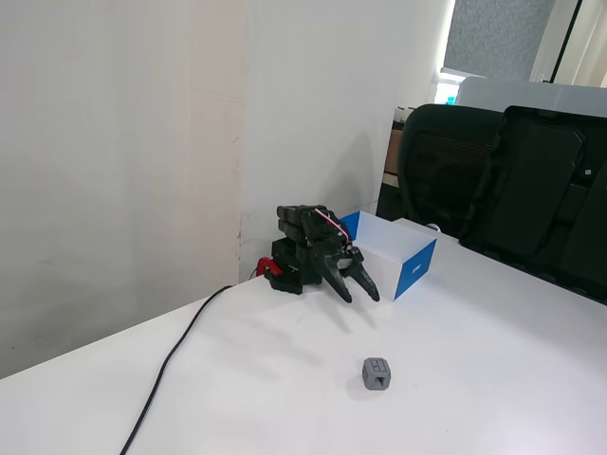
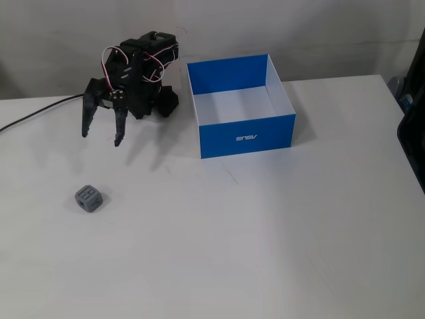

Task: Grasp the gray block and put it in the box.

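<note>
The gray block (image 2: pixel 88 198) is a small grooved cube resting on the white table, also seen as the gray block (image 1: pixel 377 373). The box (image 2: pixel 246 137) is blue outside and white inside, open at the top, and stands right of the arm; the box (image 1: pixel 414 267) shows in the other fixed view too. My black gripper (image 2: pixel 101 138) hangs open above the table, fingers spread and pointing down, with nothing between them. It sits well behind the block, apart from it. The gripper (image 1: pixel 361 296) shows open there as well.
A black cable (image 2: pixel 36 113) runs from the arm's base leftward across the table; the cable (image 1: pixel 171 365) nears the table's front edge. A large black case (image 1: pixel 545 194) and a chair (image 1: pixel 436 161) stand behind the box. A white wall backs the arm.
</note>
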You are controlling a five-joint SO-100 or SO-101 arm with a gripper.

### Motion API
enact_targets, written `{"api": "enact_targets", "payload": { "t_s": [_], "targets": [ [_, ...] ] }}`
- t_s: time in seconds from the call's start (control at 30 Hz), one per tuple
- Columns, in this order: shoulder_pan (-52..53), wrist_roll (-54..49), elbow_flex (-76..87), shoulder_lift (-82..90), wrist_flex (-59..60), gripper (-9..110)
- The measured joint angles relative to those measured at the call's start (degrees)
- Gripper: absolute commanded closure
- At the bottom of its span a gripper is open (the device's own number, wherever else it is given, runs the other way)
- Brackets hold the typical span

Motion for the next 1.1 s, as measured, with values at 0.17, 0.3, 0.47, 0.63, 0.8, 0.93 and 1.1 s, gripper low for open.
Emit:
{"api": "enact_targets", "payload": {
  "t_s": [0.17,0.3,0.47,0.63,0.8,0.93,1.1],
  "targets": [
    [0.18,0.0,-0.09,-0.97,2.29,71],
    [-0.26,1.05,-4.04,-6.68,3.52,72],
    [-1.23,2.81,-8.53,-21.71,0.35,72],
    [-1.67,3.78,-11.6,-29.88,-1.85,72],
    [-1.58,4.13,-13.89,-37.44,-5.36,72],
    [-2.46,4.13,-15.91,-44.03,-9.14,72],
    [-3.16,4.13,-17.75,-50.01,-13.1,71]
  ]
}}
